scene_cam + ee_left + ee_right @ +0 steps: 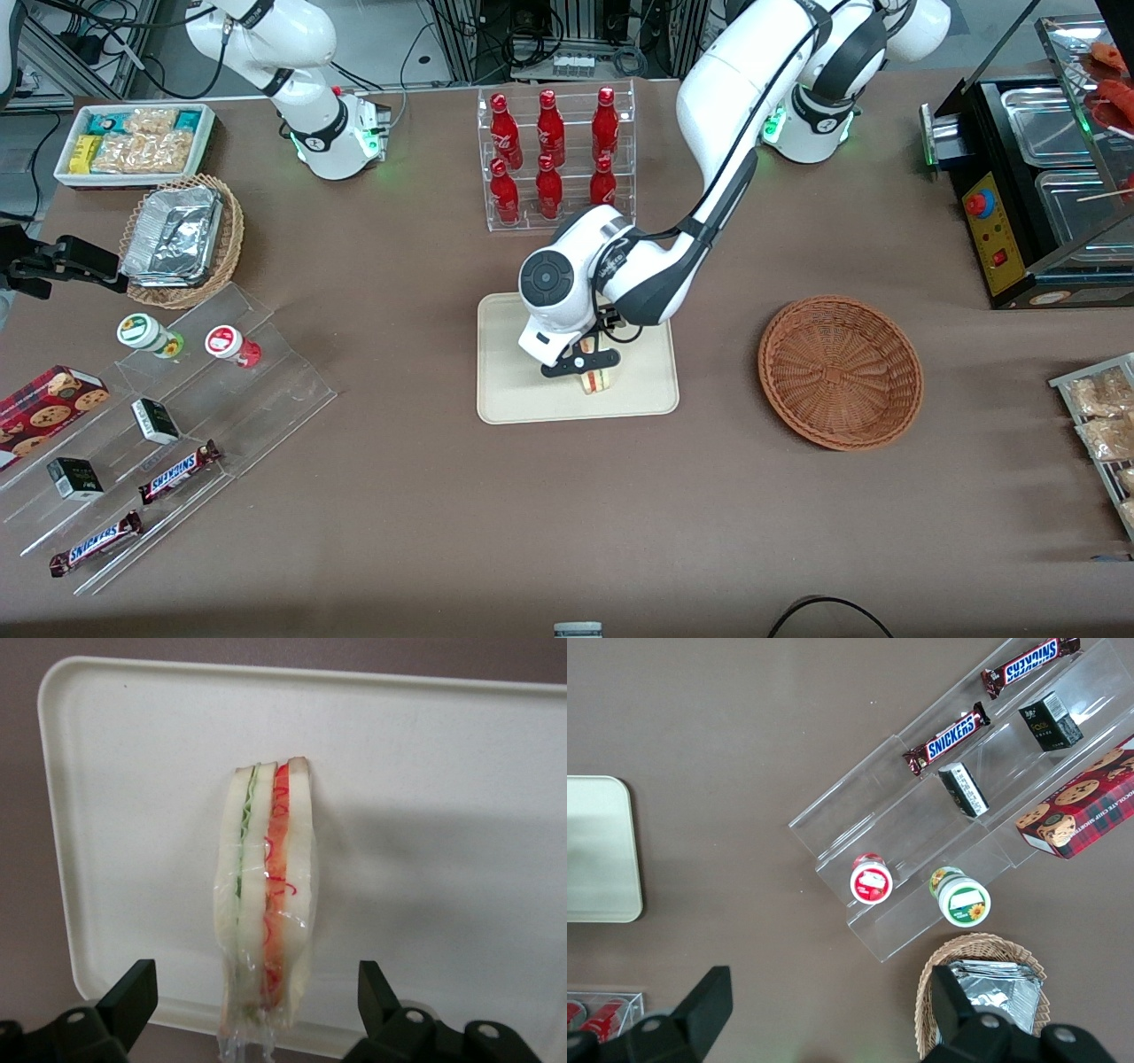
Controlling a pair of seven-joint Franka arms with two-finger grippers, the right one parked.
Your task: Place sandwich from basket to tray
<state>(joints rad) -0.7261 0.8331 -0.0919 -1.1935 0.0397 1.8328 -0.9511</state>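
You are looking at the left arm's black two-finger gripper (586, 362) hanging over the flat cream-beige rectangular tray (505, 390) with its low raised rim, near the tray's edge farthest from the front camera. Its fingers (133, 990) are standing wide apart, one on each side of the small clear-wrapped triangular sandwich (596, 381) of pale bread, and neither is touching it. The sandwich (266, 904) is lying on the tray (425, 815) with its cut edge facing up at the wrist camera, showing green, orange and red filling between the bread slices. The wrap's crimped end is sitting right at the tray's rim.

The round reddish-brown woven wicker basket (840, 370) is sitting well apart from the tray, toward the working arm's end of the brown table (425, 496), with nothing in it. The clear rack of red bottles (555, 158) is standing farther from the front camera than the tray.
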